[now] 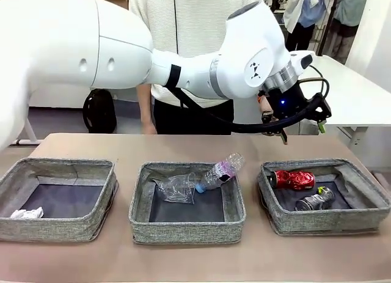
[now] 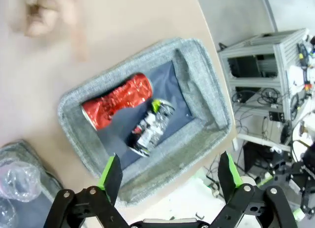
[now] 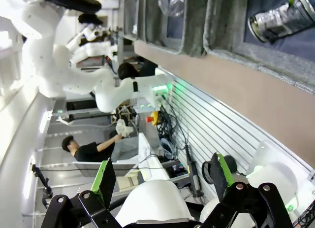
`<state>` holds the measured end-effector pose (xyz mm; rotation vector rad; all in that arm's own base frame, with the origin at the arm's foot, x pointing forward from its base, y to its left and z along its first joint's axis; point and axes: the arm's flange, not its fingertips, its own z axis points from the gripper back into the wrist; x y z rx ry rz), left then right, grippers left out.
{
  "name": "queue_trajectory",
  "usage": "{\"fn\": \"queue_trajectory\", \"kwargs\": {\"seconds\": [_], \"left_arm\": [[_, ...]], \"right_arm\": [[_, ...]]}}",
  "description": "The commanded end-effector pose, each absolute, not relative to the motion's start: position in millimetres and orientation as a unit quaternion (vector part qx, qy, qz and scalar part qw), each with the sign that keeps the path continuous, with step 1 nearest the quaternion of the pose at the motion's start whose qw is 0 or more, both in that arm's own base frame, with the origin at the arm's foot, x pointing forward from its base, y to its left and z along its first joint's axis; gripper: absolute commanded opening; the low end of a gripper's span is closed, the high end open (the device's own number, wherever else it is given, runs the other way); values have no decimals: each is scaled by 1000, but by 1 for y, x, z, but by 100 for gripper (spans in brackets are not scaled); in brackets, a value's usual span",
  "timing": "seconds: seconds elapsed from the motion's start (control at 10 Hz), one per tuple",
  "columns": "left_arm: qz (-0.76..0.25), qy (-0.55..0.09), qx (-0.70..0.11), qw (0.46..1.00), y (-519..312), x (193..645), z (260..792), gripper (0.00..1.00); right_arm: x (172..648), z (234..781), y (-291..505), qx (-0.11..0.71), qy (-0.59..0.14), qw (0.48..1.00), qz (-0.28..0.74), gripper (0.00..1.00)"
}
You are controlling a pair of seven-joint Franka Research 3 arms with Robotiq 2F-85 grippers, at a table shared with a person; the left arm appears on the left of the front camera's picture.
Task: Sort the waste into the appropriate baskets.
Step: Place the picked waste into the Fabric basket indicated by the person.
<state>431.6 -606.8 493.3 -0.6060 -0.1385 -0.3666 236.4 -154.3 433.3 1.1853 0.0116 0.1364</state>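
A: Where has the waste ended up?

B: Sorted by kind, it looks like. The red can (image 1: 294, 179) and the dark can (image 1: 314, 200) share the right basket (image 1: 366, 203) at lower right of the front view, metal together. The plastic cup (image 1: 175, 188) and the bottle (image 1: 220, 172) are in the middle basket (image 1: 183, 225), the bottle propped on its back rim. The paper ball (image 1: 27, 213) is alone in the left basket (image 1: 61, 225).

A: And the grippers?

B: The left gripper (image 2: 170, 171) hangs above the can basket, jaws wide, holding nothing. The right gripper (image 3: 160, 173) is also spread wide and empty, off beside the table.

A: Any labels?

B: The bottle has a purple wrapper; I can't read any writing
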Motion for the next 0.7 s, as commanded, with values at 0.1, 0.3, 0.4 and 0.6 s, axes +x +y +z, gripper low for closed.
{"fn": "queue_trajectory", "kwargs": {"seconds": [0.1,0.3,0.4,0.6], "left_arm": [[-212,-32,-284,935,-527,413,529,100],[-176,-4,-305,936,-408,382,559,100],[-147,-25,-333,931,-355,363,574,100],[-111,-27,-379,918,-257,337,583,100]], "right_arm": [[264,447,-127,547,-42,836,31,100],[308,463,-73,571,-54,816,74,100],[323,467,-49,577,-38,811,93,100],[344,472,10,611,-25,785,99,100]]}}
